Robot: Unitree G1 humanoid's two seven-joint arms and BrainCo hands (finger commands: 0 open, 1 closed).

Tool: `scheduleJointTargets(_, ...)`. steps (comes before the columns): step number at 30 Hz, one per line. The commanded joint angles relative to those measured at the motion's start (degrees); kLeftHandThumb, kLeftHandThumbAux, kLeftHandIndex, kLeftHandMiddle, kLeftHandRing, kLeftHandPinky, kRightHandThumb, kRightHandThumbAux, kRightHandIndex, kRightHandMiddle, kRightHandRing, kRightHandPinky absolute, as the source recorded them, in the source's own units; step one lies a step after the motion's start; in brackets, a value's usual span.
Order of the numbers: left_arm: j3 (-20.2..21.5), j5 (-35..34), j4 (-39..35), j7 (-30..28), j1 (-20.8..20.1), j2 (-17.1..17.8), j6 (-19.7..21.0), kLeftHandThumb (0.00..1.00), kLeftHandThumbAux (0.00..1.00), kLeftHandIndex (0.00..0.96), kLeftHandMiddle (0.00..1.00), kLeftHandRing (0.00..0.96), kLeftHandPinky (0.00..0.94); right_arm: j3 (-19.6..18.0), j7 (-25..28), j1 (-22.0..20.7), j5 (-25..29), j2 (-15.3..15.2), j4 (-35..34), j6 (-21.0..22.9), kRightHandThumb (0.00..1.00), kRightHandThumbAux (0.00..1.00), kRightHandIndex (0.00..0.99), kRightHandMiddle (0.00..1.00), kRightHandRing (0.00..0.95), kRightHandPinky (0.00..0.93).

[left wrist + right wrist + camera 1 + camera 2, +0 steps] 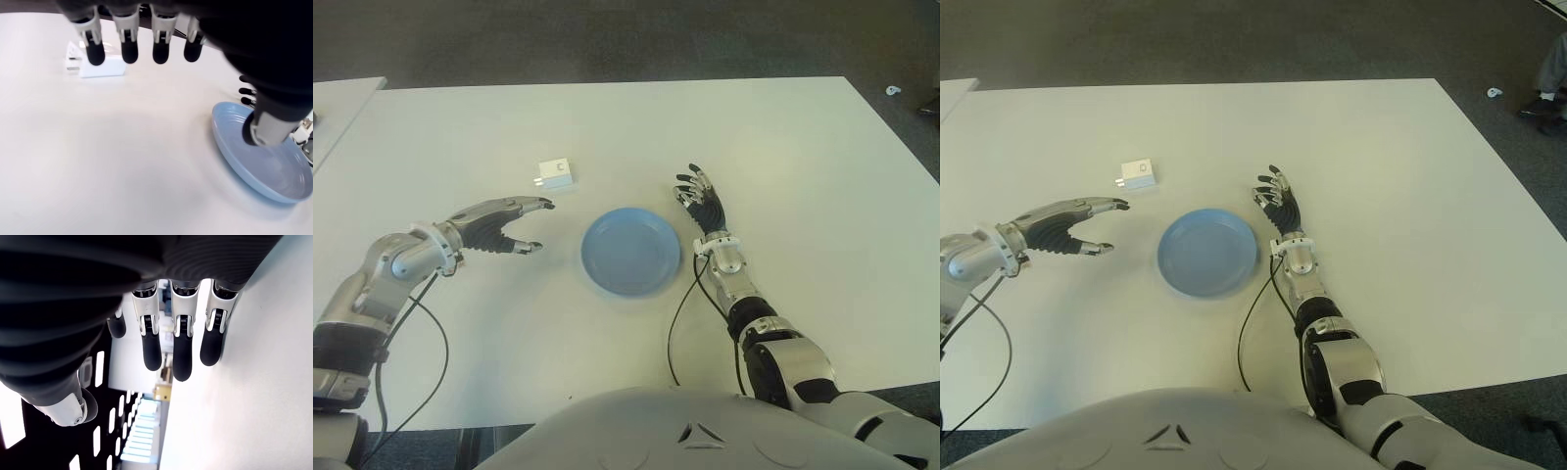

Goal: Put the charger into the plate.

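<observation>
Plainly, step in hand: reaching for the charger; nothing is gripped yet, so the task looks barely begun.
Charger [555, 174]: a small white block lying on the white table [783, 157], beyond the plate and off to its left, well apart from its rim.
Plate [631, 252]: blue, holding nothing, the landmark between the two hands.
Left hand [499, 226]: to the left of the plate, short of the charger; fingers stretched forward and thumb dropped below them, a wide gap between with nothing in it.
Right hand [702, 200]: just beside the plate's right rim, fingers extended and holding nothing; idle.
Doing it well: I judge the left hand should carry on away from the plate's left side until the block sits between thumb and fingers, then close across its flat faces.
Risk: a small, light block may skid if nudged before the pinch closes.
</observation>
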Motion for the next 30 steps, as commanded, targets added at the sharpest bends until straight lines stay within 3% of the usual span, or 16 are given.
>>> scheduleJointTargets(1, 1.1, -0.7, -1.2, -0.6, 2.7, 0.5, -0.9, 0.0, 0.494, 0.0, 0.009, 0.03, 0.063, -0.2, 0.3, 5.1, 0.3, 0.8, 4.3, 5.0, 0.107, 0.624, 0.0, 0.254, 0.288, 0.266)
scheduleJointTargets(6, 2.1, 1.3, -0.6, 2.3, 3.2, -0.3, -2.9, 0.0, 0.512, 0.0, 0.019, 0.036, 0.072, -0.2, 0.5, 4.9, 0.4, 0.8, 4.5, 5.0, 0.107, 0.622, 0.0, 0.253, 0.288, 0.269)
scheduleJointTargets(10, 1.5, 6.7, 3.7, 8.4, 0.3, -1.4, -6.2, 0.0, 0.526, 0.0, 0.027, 0.036, 0.062, -0.2, 0.5, 4.7, 0.3, 0.8, 4.7, 5.0, 0.103, 0.621, 0.0, 0.252, 0.288, 0.269)
scheduleJointTargets(14, -1.0, 15.2, 10.5, 17.5, -5.1, -3.2, -7.8, 0.0, 0.523, 0.0, 0.012, 0.013, 0.019, -0.1, 0.5, 4.4, 0.1, 0.7, 5.1, 5.0, 0.095, 0.611, 0.0, 0.252, 0.288, 0.257)
scheduleJointTargets(21, -7.5, 28.5, 22.3, 33.3, -14.4, -7.2, -4.7, 0.0, 0.487, 0.0, 0.0, 0.0, 0.001, 0.0, 0.4, 3.9, -0.1, 0.6, 5.9, 4.6, 0.089, 0.604, 0.0, 0.255, 0.287, 0.256)
scheduleJointTargets(25, -13.5, 35.7, 35.4, 44.7, -22.4, -11.5, 0.2, 0.005, 0.46, 0.0, 0.0, 0.0, 0.0, 0.0, 0.6, 3.7, -0.1, 0.5, 6.2, 4.5, 0.09, 0.604, 0.0, 0.254, 0.283, 0.249)
scheduleJointTargets(30, -17.6, 37.6, 44.9, 50.6, -27.9, -14.6, 2.9, 0.011, 0.443, 0.0, 0.0, 0.0, 0.0, 0.2, 0.9, 3.6, -0.1, 0.3, 6.5, 4.5, 0.093, 0.594, 0.0, 0.248, 0.279, 0.248)
